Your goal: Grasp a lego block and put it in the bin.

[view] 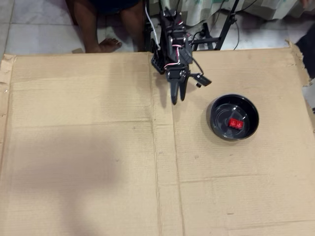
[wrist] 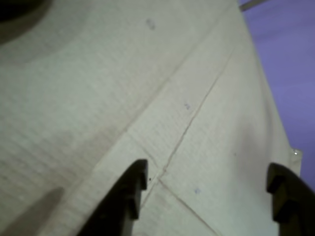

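Inside the bin [view: 216, 129], on its glossy black floor and a little right of centre in the overhead view, you can see the lego block [view: 236, 124], a small bright red brick lying flat, clear of the walls. The bin sits on the cardboard sheet [view: 88, 147] that covers the table, toward the right side of that view, and nothing else lies in it. To its upper left, near but not touching it, your gripper [view: 176, 98] points down the picture with its dark fingers well above the cardboard, right beside a vertical seam in the sheet. In the wrist view the gripper [wrist: 206, 182] has its two black fingertips [wrist: 133, 184] spread wide apart at the bottom edge, with only bare pale cardboard and its crossing creases between them, so it is empty. A dark curved shape in the top left corner of the wrist view may be the bin's rim, but it is too blurred for you to be sure. Above the gripper in the overhead view, the arm [view: 172, 42] rises to its base at the far edge of the sheet, wires trailing off it. Behind that, on the tiled floor, stand a person's bare legs [view: 106, 24]. No writing or brand mark is legible on the block, bin, arm or cardboard.
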`<action>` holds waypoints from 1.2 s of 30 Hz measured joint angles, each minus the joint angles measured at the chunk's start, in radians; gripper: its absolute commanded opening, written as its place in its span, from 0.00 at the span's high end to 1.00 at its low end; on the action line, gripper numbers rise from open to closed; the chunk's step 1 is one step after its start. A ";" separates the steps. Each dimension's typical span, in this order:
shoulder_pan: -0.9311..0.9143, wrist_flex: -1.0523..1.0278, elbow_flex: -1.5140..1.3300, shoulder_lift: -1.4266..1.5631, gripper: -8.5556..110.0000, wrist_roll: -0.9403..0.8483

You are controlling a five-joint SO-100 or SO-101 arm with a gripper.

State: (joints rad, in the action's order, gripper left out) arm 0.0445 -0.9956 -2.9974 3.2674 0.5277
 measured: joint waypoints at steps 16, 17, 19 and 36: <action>-0.043 0.011 -0.222 0.140 0.71 0.000; -0.043 0.011 -0.222 0.140 0.72 -0.002; -0.043 0.017 -0.227 0.140 0.78 -0.031; -0.034 0.015 -0.229 0.140 0.93 -0.644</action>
State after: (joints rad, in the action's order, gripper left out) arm 0.0107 -0.9802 -3.2260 3.4070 -0.1166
